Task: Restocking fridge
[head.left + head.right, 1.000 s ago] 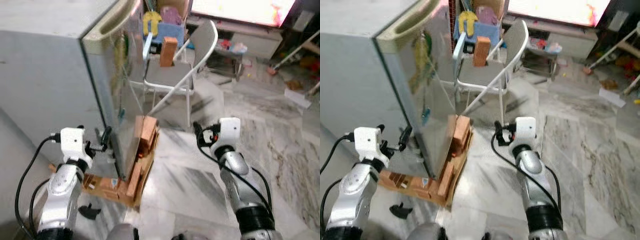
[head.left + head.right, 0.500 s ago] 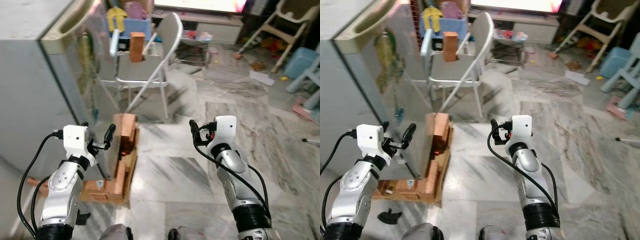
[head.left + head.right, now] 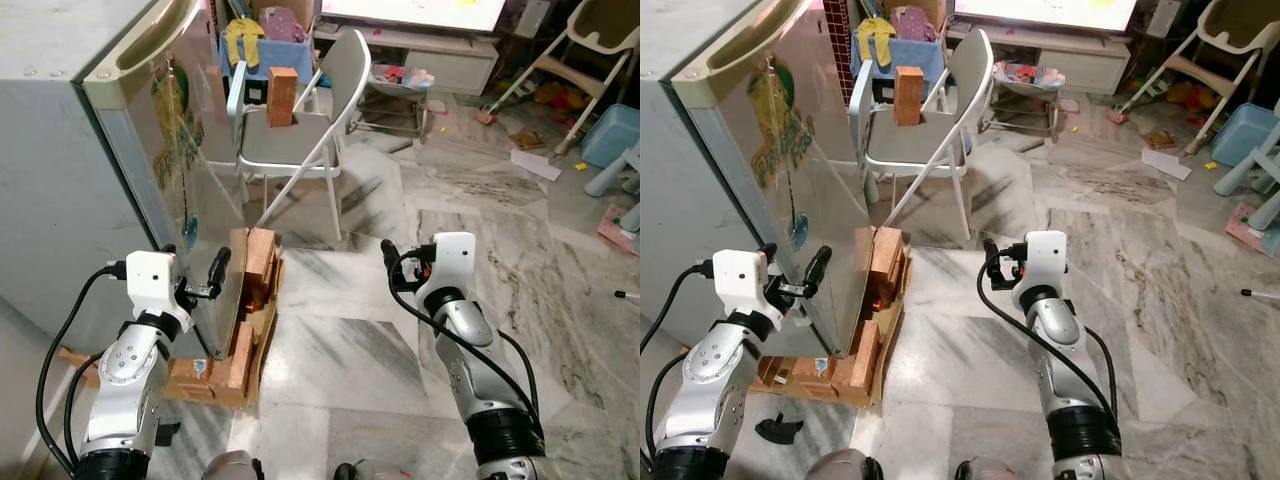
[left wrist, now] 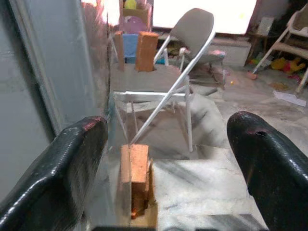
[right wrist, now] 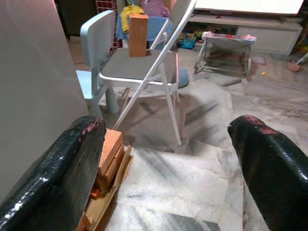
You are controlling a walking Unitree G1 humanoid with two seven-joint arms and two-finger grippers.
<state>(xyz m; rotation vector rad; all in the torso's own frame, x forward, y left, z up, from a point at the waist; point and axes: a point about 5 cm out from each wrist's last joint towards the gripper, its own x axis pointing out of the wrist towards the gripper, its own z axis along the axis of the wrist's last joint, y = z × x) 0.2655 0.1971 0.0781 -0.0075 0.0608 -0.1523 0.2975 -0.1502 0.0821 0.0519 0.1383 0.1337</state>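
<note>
Approach step. Fridge (image 3: 90, 170) stands closed on a wooden pallet (image 3: 235, 360). Left gripper (image 3: 205, 283), fingers spread wide and empty, hovers beside the door's lower edge; right gripper (image 3: 392, 262), likewise spread and empty, well clear. Next: likely catch the door edge and pull.

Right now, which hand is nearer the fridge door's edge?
Left. The left hand sits right at the fridge door edge, fingers open, just above the wooden pallet. The right hand hangs open over bare marble floor, well off to the fridge's side.
</note>
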